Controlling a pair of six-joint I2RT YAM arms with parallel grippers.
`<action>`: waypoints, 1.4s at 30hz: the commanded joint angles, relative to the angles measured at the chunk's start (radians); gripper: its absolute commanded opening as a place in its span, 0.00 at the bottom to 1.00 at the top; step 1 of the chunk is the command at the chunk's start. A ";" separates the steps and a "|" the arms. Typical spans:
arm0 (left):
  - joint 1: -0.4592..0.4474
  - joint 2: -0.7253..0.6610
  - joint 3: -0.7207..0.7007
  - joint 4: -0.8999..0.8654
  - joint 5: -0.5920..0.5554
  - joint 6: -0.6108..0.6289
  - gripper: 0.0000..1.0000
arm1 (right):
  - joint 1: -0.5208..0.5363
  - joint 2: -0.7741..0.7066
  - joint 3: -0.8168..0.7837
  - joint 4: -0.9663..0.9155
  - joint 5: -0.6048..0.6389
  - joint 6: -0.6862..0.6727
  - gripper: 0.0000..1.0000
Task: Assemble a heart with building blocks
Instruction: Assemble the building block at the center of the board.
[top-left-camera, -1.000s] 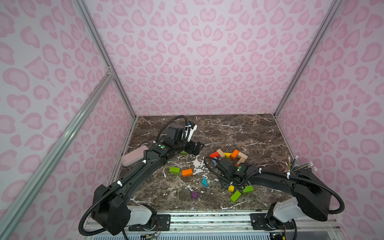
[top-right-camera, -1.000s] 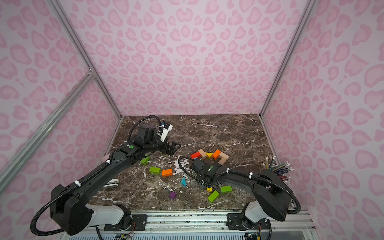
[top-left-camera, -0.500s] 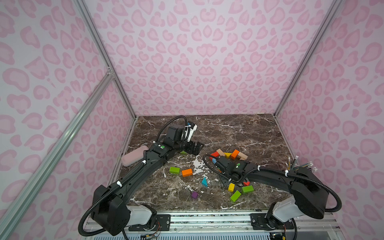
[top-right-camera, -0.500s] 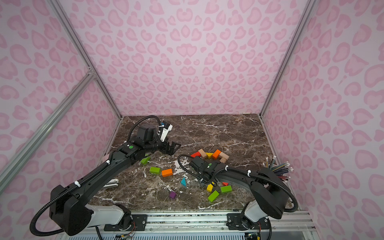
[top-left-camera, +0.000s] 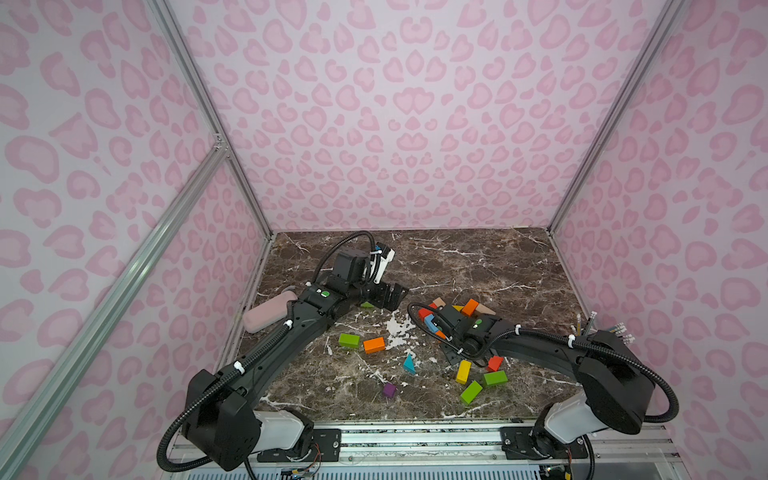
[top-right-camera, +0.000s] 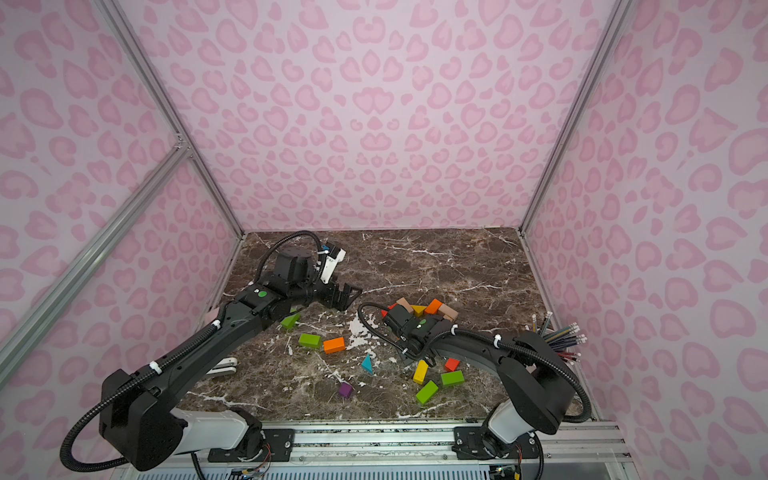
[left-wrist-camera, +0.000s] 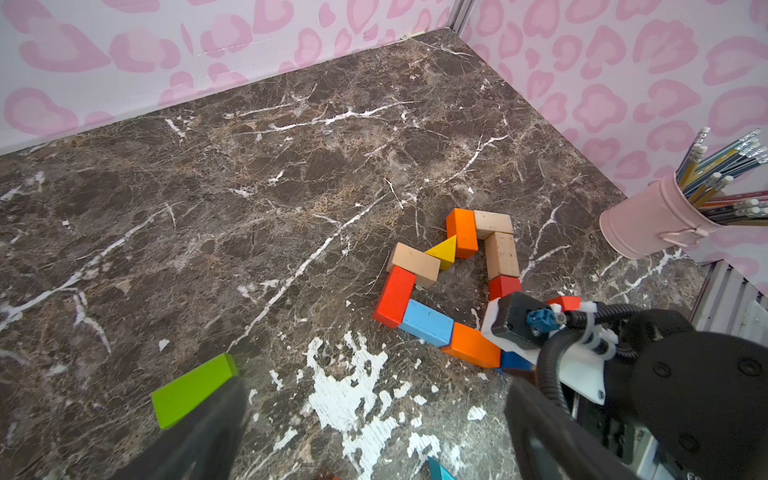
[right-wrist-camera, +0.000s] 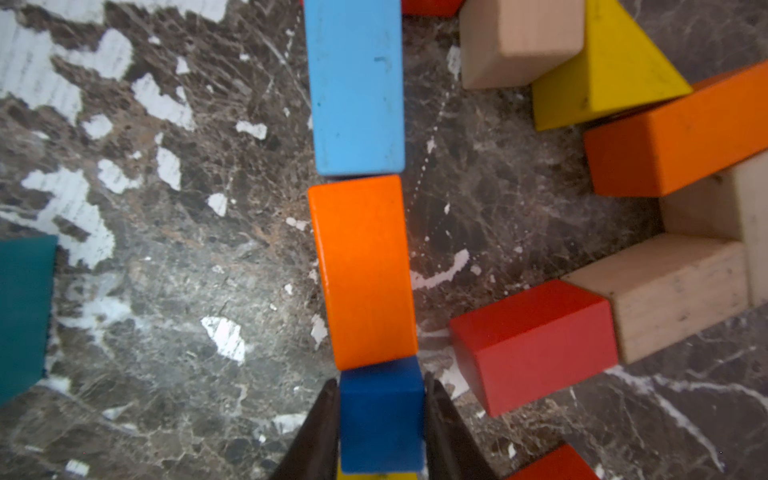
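Marble bench (left-wrist-camera: 291, 166): right pincer (right-wrist-camera: 380, 386) clamps dark blue block (right-wrist-camera: 380, 424) butted against orange brick (right-wrist-camera: 361, 270); skewed release could shove that brick out of line; left pincer (top-right-camera: 348, 297) wide, empty.

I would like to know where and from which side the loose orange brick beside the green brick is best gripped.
Grip the orange brick across its two long sides at mid-length, coming straight down from above. It lies flat on the marble table with those sides free, while the green brick sits close to one short end, likely leaving a finger little room there.
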 joint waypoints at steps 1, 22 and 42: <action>0.002 0.003 -0.001 0.057 0.007 0.012 0.99 | -0.006 0.004 0.018 0.014 -0.005 -0.026 0.32; 0.002 0.000 -0.002 0.056 0.013 0.010 0.99 | -0.009 -0.017 0.018 -0.012 0.006 -0.011 0.51; 0.001 -0.004 -0.002 0.058 0.019 0.008 0.99 | 0.041 0.008 0.038 -0.114 0.096 0.142 0.65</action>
